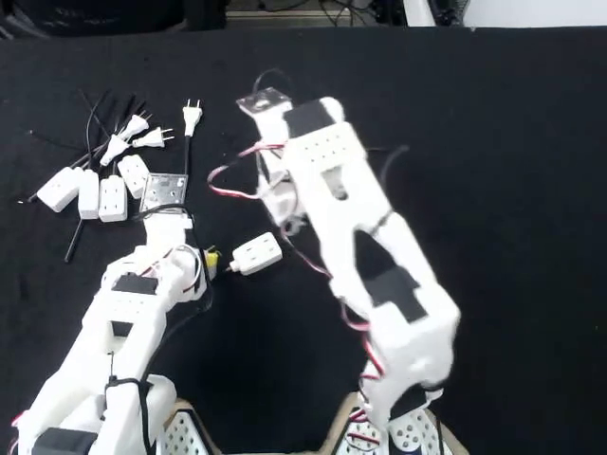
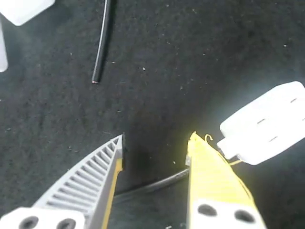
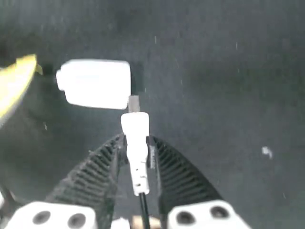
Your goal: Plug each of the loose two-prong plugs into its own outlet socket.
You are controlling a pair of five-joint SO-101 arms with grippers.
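Note:
A white outlet socket lies on the black table just left of centre. My right gripper is shut on a white two-prong plug. The plug's prongs point at the near end of that socket but are held clear of it. My left gripper is open above a black cable. The socket lies just off the outer side of its yellow finger. In the high view the left gripper sits right beside the socket. Several loose plugs and several more sockets lie at the far left.
Black cables trail from the plugs at the far left. A loose cable end lies ahead of the left gripper. The right arm spans the table's middle. The table's right half is bare black cloth.

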